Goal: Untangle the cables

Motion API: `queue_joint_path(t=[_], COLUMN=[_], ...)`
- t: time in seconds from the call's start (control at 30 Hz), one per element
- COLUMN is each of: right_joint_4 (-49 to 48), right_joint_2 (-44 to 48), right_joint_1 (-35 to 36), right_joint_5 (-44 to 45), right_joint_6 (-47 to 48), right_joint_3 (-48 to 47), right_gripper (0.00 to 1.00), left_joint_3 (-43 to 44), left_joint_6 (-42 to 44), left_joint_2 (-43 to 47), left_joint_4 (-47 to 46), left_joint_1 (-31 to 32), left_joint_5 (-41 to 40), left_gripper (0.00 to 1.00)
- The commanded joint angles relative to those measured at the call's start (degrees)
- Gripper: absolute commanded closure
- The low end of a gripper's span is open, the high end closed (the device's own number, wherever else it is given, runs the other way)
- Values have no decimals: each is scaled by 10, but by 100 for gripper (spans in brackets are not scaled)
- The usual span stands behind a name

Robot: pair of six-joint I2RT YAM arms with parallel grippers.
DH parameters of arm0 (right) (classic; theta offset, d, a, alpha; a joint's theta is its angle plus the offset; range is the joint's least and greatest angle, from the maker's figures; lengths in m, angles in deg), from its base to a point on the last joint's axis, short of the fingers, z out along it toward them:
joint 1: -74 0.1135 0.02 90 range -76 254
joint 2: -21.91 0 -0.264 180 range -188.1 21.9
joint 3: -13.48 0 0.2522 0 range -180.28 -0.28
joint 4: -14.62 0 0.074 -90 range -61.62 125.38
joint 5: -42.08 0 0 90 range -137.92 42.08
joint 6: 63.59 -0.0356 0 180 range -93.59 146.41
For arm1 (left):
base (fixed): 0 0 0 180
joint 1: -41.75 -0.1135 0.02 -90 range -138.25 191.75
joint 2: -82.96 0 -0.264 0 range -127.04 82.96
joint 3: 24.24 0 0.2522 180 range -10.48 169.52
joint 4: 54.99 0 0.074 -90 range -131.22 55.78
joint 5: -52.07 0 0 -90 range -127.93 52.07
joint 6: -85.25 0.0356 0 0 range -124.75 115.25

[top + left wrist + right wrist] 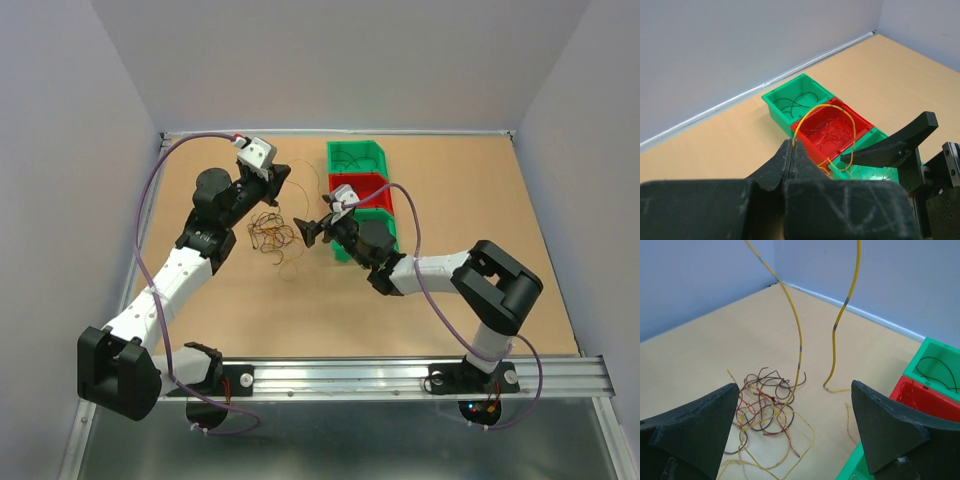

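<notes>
The cables lie as a loose tangle (270, 235) of dark brown, reddish and yellow wires on the table between the two arms, also seen in the right wrist view as a tangle (762, 407). My left gripper (792, 146) is shut on one end of a yellow cable (825, 107), which arcs up and hangs over the bins. In the top view the left gripper (280, 178) is raised behind the tangle. The same yellow cable (799, 340) hangs in front of my right gripper (792, 425), which stands wide open with nothing between its fingers. That right gripper (322, 220) is just right of the tangle.
Three bins stand in a row at the right: a far green bin (357, 157) holding dark wires, a red bin (368, 190) with reddish wires, and a near green bin (378, 222) under the right wrist. Grey walls close the table's back and sides.
</notes>
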Motion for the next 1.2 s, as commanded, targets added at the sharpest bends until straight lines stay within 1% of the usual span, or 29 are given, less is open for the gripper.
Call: queue_joint_path(t=[0.0, 0.07, 0.1, 0.13, 0.2, 0.23, 0.3, 0.33, 0.4, 0.43, 0.47, 0.5, 0.57, 0.63, 0.67, 0.73, 0.77, 0.8, 0.83, 1.03, 1.07, 1.1, 1.17], right_joint_4=[-40, -40, -40, -40, -39, -38, -38, -39, -39, -39, -39, -39, -38, -35, -26, -13, 2, 7, 7, 10, 14, 17, 26], right_joint_2=[-20, -28, -30, -35, -42, -46, -50, -51, -51, -53, -52, -52, -51, -51, -51, -51, -50, -48, -40, 8, 24, 32, 50], right_joint_1=[3, 2, 3, 2, 0, -1, 0, 0, 0, -1, -1, 0, 0, 2, 3, 7, 11, 12, 17, 20, 19, 20, 20], right_joint_5=[41, 66, 70, 70, 67, 58, 46, 30, 19, 13, -2, -10, -57, -100, -134, -155, -163, -176, -180, -203, -198, -193, -164], right_joint_6=[24, 33, 43, 47, 54, 55, 54, 52, 48, 45, 45, 44, 42, 43, 43, 50, 55, 63, 68, 80, 78, 79, 74], right_joint_3=[-65, -77, -87, -90, -98, -100, -100, -100, -99, -98, -96, -95, -88, -81, -75, -70, -68, -59, -52, 3, 8, 15, 27], right_gripper=[1, 4, 8, 20, 30, 41, 55, 69, 88, 96, 99, 99, 99, 99, 99, 100, 100, 99, 99, 99, 99, 99, 100], left_joint_3=[20, 21, 21, 21, 21, 21, 21, 22, 22, 21, 22, 22, 22, 20, 20, 17, 16, 16, 16, 28, 27, 26, 27], left_joint_6=[-2, -1, -1, -1, -1, -1, 0, -1, -1, -1, -1, -1, 0, 4, 5, 10, 12, 14, 16, 14, 11, 8, 0], left_joint_2=[17, 17, 18, 20, 20, 21, 22, 20, 19, 20, 20, 19, 20, 22, 22, 22, 21, 21, 16, -3, -4, -2, -1], left_joint_4=[-26, -25, -24, -23, -23, -23, -23, -22, -22, -22, -22, -22, -22, -23, -24, -27, -28, -30, -30, -32, -35, -36, -37], left_joint_1=[1, 1, 1, 1, 0, 0, 0, 1, 1, 0, 0, 0, 0, -1, -1, -4, -4, -4, -4, -13, -16, -20, -31], left_joint_5=[14, 15, 15, 15, 16, 16, 13, 13, 12, 11, 11, 10, -3, -31, -41, -65, -72, -91, -102, -186, -186, -209, -198], left_gripper=[100, 100, 100, 100, 100, 100, 100, 100, 100, 100, 100, 100, 100, 99, 94, 89, 83, 80, 78, 78, 77, 77, 77])
